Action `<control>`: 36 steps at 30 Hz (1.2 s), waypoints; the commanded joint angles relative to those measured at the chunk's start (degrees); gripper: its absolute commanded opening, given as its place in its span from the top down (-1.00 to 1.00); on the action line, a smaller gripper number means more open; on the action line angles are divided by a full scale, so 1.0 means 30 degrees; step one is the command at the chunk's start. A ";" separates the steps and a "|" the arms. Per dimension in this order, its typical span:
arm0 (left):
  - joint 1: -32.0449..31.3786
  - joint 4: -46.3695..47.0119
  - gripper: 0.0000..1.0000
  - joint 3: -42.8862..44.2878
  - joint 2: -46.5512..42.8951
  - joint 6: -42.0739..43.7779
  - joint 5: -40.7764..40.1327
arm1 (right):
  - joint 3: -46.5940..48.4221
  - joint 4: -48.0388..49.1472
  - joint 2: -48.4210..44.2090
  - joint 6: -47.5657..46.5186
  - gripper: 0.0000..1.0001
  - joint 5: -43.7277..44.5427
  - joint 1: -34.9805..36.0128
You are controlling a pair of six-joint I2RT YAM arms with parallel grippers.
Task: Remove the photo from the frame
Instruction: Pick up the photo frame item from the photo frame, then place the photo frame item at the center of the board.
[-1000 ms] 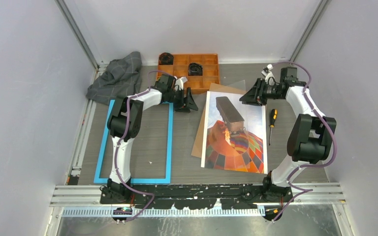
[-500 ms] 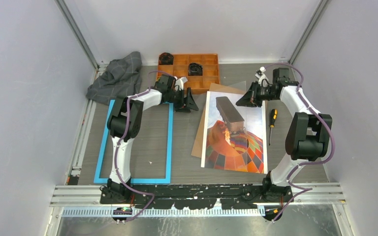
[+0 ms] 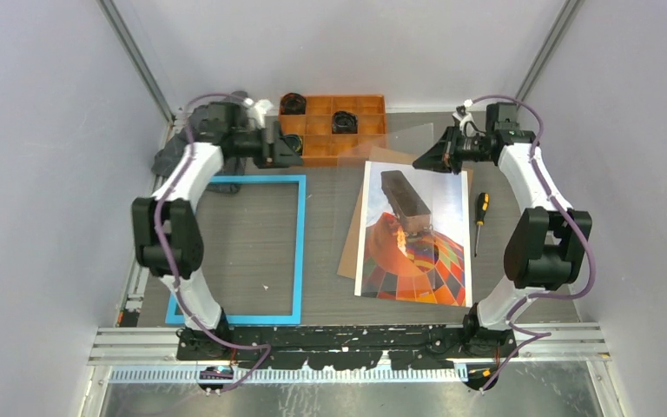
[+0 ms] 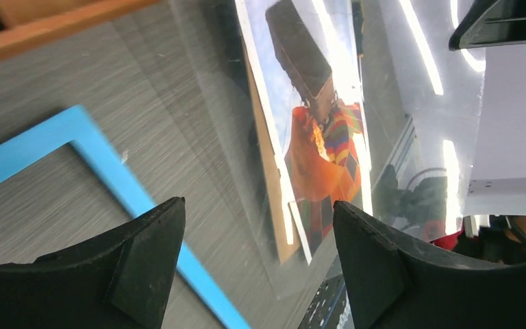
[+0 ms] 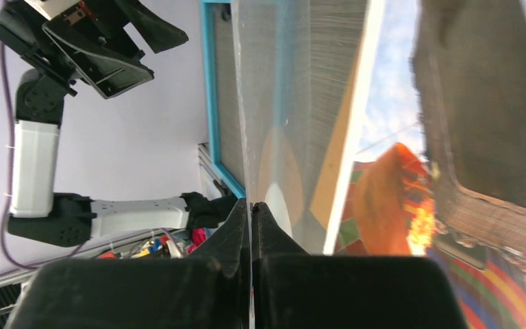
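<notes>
We can read no writing, label, brand or number anywhere in view: none on the photo (image 3: 417, 261), the frame (image 3: 301, 252) or the clear sheet (image 5: 267, 82).

Top cam: high behind arm bases (image 3: 200, 337), looks down on all. Left wrist cam, close behind left gripper (image 4: 257, 205), faces photo (image 4: 315, 130) ahead. Right wrist cam shares it beyond right gripper (image 5: 251, 205), seemingly thru clear sheet (image 5: 274, 103).

Open table (image 3: 252, 243) inside the frame (image 3: 300, 252); clear pane (image 5: 274, 103), seemingly tilted, mid-table.

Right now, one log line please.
left gripper open | right gripper shut on clear pane | photo on backing board | frame empty
</notes>
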 commanded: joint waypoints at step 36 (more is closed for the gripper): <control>2.3204 -2.4975 -0.88 -0.2519 -0.0813 2.4600 1.1122 | 0.2624 1.9503 0.5597 1.2118 0.99 0.4611 1.0962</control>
